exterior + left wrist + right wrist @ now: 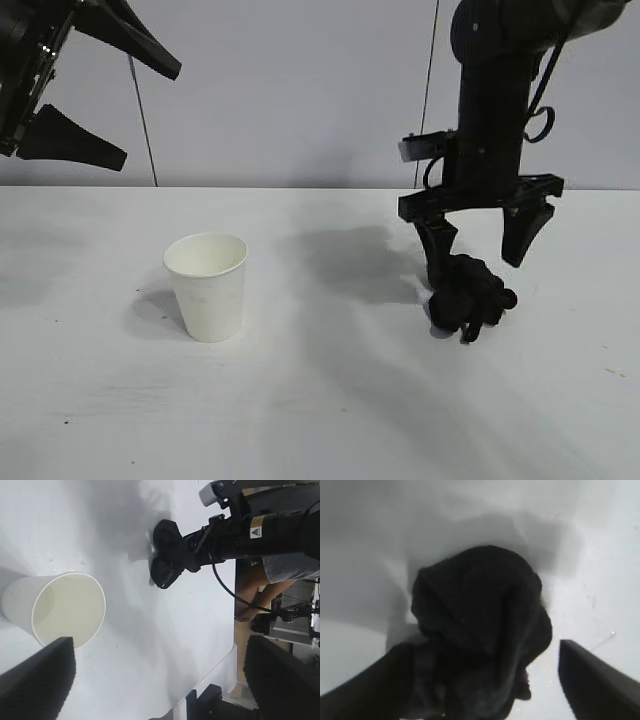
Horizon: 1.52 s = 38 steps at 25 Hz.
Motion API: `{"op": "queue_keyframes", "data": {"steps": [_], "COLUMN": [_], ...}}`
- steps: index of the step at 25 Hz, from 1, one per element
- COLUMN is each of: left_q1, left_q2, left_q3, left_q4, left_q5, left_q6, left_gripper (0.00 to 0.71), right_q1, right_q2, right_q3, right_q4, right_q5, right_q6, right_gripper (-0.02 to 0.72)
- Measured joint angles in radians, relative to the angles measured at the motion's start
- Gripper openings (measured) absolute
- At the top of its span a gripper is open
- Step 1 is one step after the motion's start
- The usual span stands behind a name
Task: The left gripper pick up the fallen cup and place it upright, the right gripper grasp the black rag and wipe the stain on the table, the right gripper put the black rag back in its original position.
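Here the right gripper (483,245) stood with fingers spread just above the black rag (470,295), which clung to one finger on the table (330,400); lifting straight up should shed it. The cup (206,285) stood upright; the left gripper (100,100) hung open, parked

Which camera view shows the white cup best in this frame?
The exterior view: the cup stands upright on the table, whole and unobstructed. The left wrist view shows its open mouth and part of one side, the lower rim cut by a tool finger. The right wrist view shows no cup.
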Motion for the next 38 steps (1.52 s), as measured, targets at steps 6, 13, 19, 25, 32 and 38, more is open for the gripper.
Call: {"op": "queue_keyframes", "data": {"steps": [6, 13, 19, 25, 32, 38], "left_q1": [0.000, 0.000, 0.000, 0.000, 0.000, 0.010], "left_q2": [0.000, 0.000, 0.000, 0.000, 0.000, 0.000], "left_q3": [0.000, 0.000, 0.000, 0.000, -0.003, -0.019], "left_q4": [0.000, 0.000, 0.000, 0.001, 0.067, 0.098], "left_q5": [0.000, 0.000, -0.001, -0.009, -0.034, -0.019], "left_q6": [0.000, 0.000, 0.000, 0.002, 0.003, 0.003], "left_gripper": [0.657, 0.657, 0.657, 0.657, 0.657, 0.657], "right_q1": [0.000, -0.035, -0.128, -0.101, -0.040, -0.040], "right_q2": [-0.085, -0.091, -0.125, -0.129, -0.129, -0.129], "right_q3": [0.000, 0.000, 0.001, 0.001, 0.001, 0.001], "right_q4": [0.136, 0.493, 0.821, 0.963, 1.031, 1.036], "right_q5": [-0.002, 0.003, 0.002, -0.007, 0.000, 0.000], "right_q6": [-0.039, -0.157, -0.242, -0.306, -0.326, -0.331], "right_gripper": [0.652, 0.652, 0.652, 0.652, 0.652, 0.652]}}
